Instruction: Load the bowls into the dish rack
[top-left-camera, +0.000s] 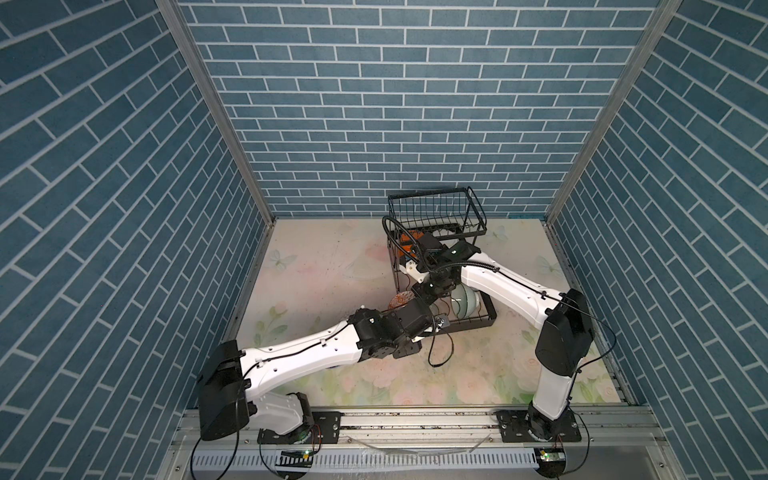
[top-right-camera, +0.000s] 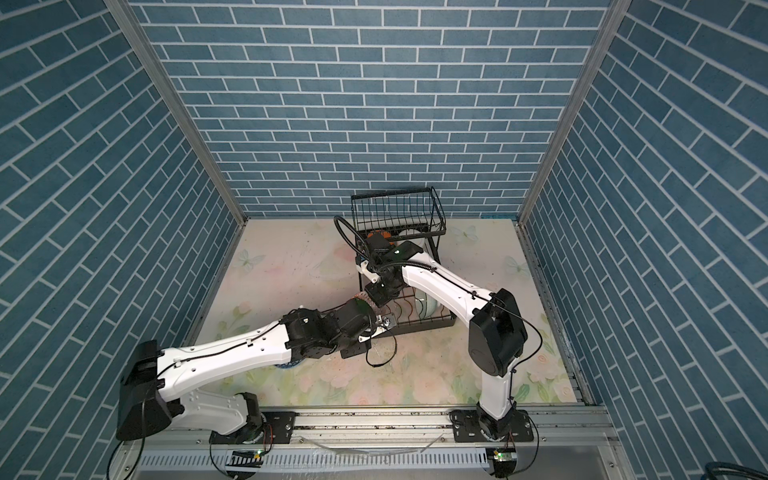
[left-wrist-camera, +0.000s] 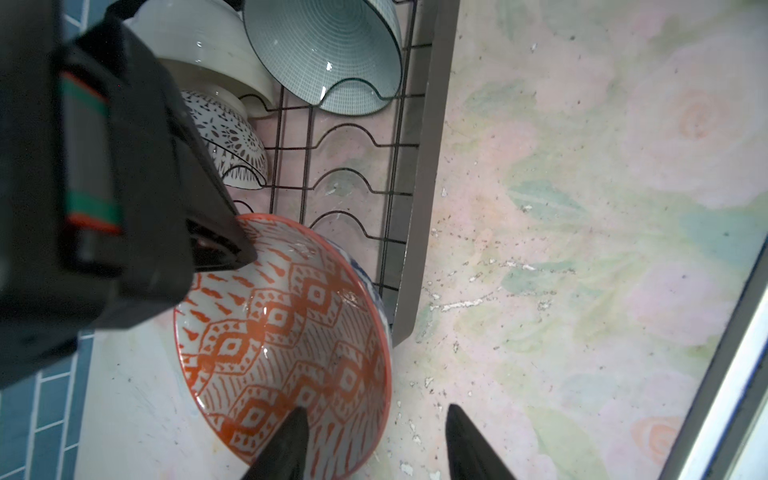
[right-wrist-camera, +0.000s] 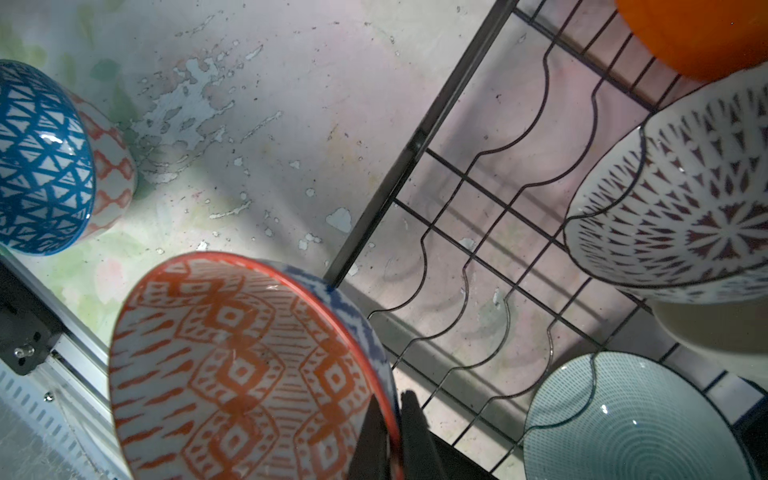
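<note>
Right wrist view: the round ceramic bowl with orange diamond pattern inside (right-wrist-camera: 249, 365) hangs just outside the corner of the black wire dish rack (right-wrist-camera: 415, 145), its rim clenched by the right gripper (right-wrist-camera: 392, 432). The left gripper (left-wrist-camera: 374, 444) stands released, one finger inside the bowl. This looks like a handover; next the right arm must carry the bowl to a free divider slot.
</note>
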